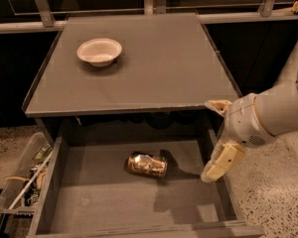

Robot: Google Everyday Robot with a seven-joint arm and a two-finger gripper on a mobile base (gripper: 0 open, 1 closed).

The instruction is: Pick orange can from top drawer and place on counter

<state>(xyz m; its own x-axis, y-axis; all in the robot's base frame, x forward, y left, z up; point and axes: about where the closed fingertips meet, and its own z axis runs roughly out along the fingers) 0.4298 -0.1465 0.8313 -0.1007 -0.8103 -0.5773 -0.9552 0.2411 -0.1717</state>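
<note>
I see the flat square grey counter (154, 73) up top, with the wide shallow grey top drawer (109, 207) open beneath it. My gripper (211, 140) hangs at the drawer's right wall, its tan fingers (222, 160) spread apart and empty. The small shiny orange-gold can (147, 164) lies on its side mid-drawer, left of the fingers and not touching them.

There is one flat square grey table (159, 68) bearing one round white bowl (99, 51), one wide shallow grey drawer (114, 202) holding one shiny orange-gold drink can (147, 164), one clear plastic bin (15, 185) of clutter at its left, and one cream two-fingered robot hand (211, 140), fingers spread apart, at the drawer's right wall.
</note>
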